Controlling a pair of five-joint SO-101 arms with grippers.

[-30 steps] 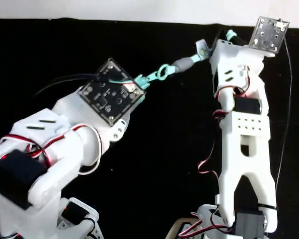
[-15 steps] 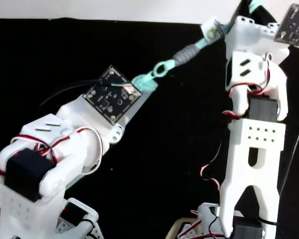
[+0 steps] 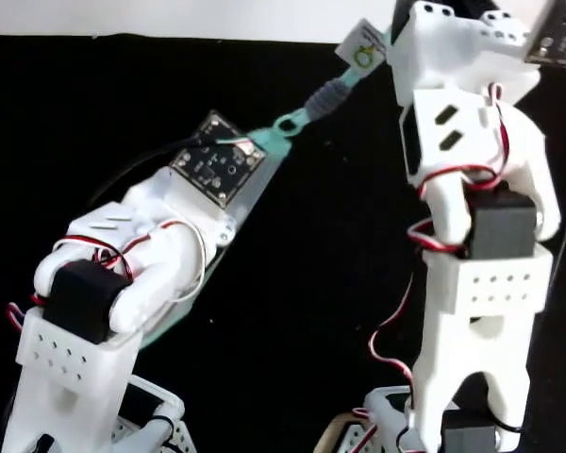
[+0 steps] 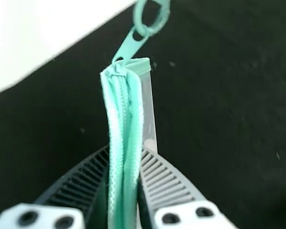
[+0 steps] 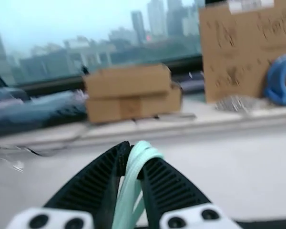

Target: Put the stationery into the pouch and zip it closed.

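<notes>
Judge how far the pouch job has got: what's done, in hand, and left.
Done, apparently: zip teeth on the pouch look meshed up to the slider. In hand: the left gripper clamps the zip edge while the right gripper pinches the mint cord, taut between the arms. Left: probably releasing the pouch; its contents cannot be seen.

The pouch (image 4: 126, 119) pairs woven mint cloth zip tape with clear, glossy plastic. The left gripper (image 4: 125, 155) and right gripper (image 5: 136, 155) have ribbed, matt black plastic fingers. The cord (image 5: 132, 183) looks smooth and rubbery. The left arm (image 3: 123, 245) and right arm (image 3: 481, 283) are smooth white plastic. The table (image 3: 340, 236) is matt black.
</notes>
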